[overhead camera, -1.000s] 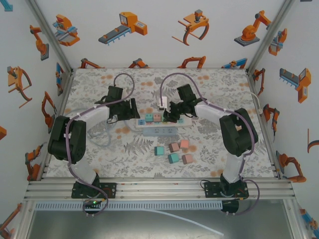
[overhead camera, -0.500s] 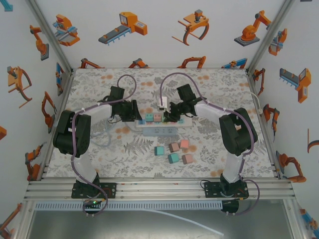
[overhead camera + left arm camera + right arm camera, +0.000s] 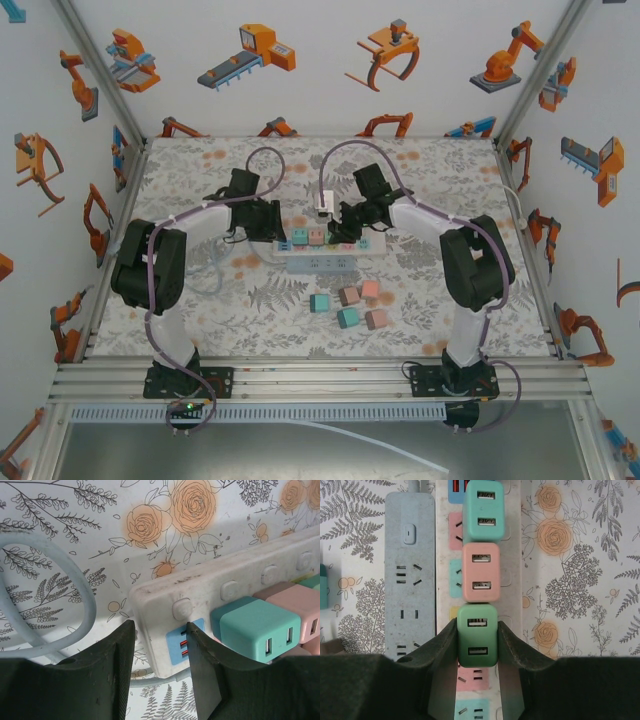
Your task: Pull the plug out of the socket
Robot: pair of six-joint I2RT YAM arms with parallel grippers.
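Green plug [image 3: 477, 636], the task's object, seated in the white power strip [image 3: 512, 580] as the nearest of a row of three, in line with a pink plug [image 3: 481, 572] and a teal plug [image 3: 482, 510] beyond it. My right end effector [image 3: 477, 624] is closed on the green plug: its two fingers [image 3: 442, 650] press the plug's opposite side walls, low on the body. I judge this grip is chosen so that a pull runs straight out along the pins and leaves the touching pink neighbour alone.

My left end effector [image 3: 159, 627] stands at the strip's far end, by the blue socket [image 3: 179, 647] just beside the teal plug. One finger is off the end wall, the other over the strip's face. Whether it already clamps the strip I cannot tell. Its placement suggests a brace, holding the light strip down on the bench [image 3: 580, 580] so that it does not rise with the plug.

A second, grey-blue strip [image 3: 410, 580] lies alongside, touching or nearly so. The grey-blue strip's pale cable [image 3: 75, 595] loops away past the left end effector. Five loose plugs [image 3: 350, 305] rest well apart, nearer my bases.
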